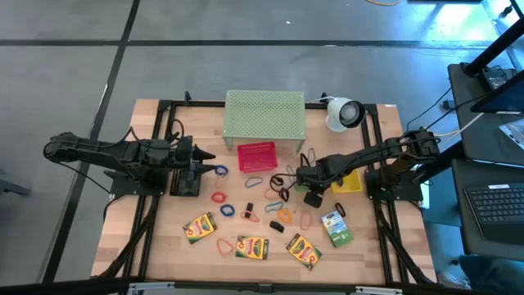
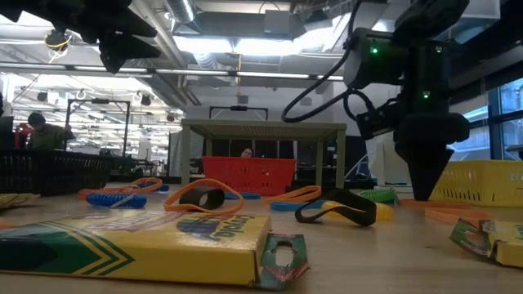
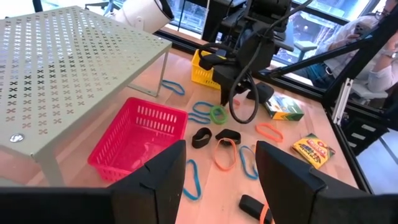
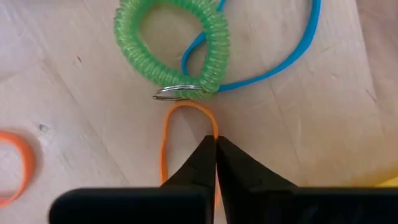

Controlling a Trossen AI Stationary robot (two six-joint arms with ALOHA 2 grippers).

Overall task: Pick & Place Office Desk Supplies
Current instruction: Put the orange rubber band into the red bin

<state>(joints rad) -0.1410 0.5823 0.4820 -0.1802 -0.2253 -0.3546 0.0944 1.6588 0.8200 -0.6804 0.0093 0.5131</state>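
Orange rubber-band loop (image 4: 186, 134) pinched between closed right gripper (image 4: 216, 149) fingertips on wooden table (image 4: 74, 93), beside green coil keyring (image 4: 171, 46); left gripper (image 3: 221, 165) parted, empty, hovering near pink basket (image 3: 140, 134).

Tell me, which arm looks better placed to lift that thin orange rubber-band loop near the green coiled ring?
The right. Its hand is already down at the table, fingers pinched together on the thin orange rubber-band loop beside the green coiled ring. The left hand waits open at the table's far left side, well away.
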